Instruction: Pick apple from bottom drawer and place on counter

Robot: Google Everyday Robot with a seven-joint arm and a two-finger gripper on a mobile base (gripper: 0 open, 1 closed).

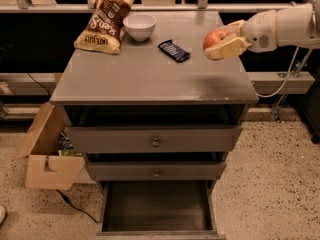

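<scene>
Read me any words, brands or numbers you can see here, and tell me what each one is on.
chip bag: large white lettering over a yellow band, too blurred to read.
dark snack bar: pale print, too blurred to read.
gripper, holding the apple over the counter by its right edge: no text.
white bowl, cardboard box: no text.

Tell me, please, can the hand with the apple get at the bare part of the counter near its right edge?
Probably yes. The hand, shut on the apple, hangs over the right edge of the counter, bare below it; the dark bar lies further left.
</scene>
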